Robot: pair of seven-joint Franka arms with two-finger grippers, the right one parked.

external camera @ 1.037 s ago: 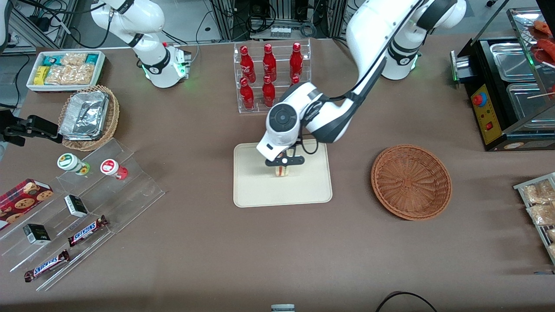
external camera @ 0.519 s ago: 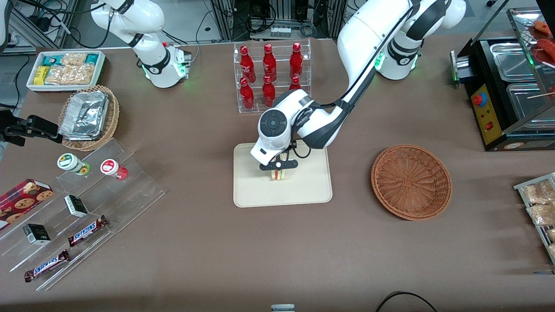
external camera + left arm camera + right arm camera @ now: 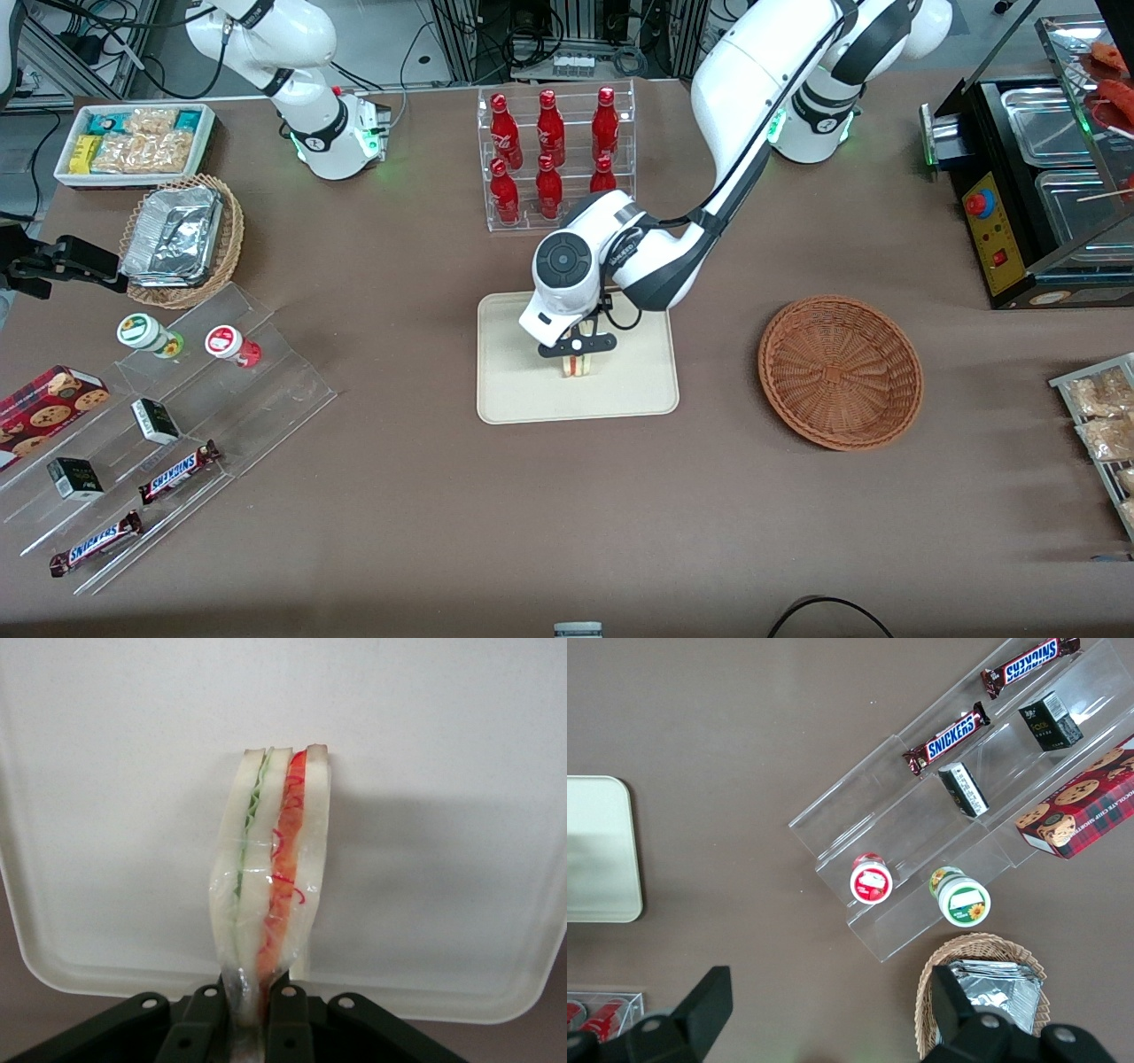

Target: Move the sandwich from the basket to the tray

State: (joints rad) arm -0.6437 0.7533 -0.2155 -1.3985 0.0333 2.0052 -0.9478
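My gripper [image 3: 578,347] hangs over the middle of the cream tray [image 3: 518,390] and is shut on the sandwich [image 3: 579,365]. The wrapped sandwich [image 3: 270,873] is a pale bread wedge with green, orange and red layers; it stands on edge between the fingers [image 3: 288,1014], its tip down at the tray's floor [image 3: 425,815]. Whether it touches the floor I cannot tell. The reddish-brown wicker basket [image 3: 840,370] sits empty beside the tray, toward the working arm's end of the table.
A clear rack of red bottles [image 3: 551,155] stands just farther from the camera than the tray. Toward the parked arm's end are a stepped acrylic display with snack bars [image 3: 168,416], a foil-container basket [image 3: 182,237] and a white snack bin [image 3: 135,142]. A black food warmer [image 3: 1045,177] stands past the basket.
The gripper with the sandwich has shifted slightly over the tray and come lower, nearer the front camera. The sandwich stays held throughout.
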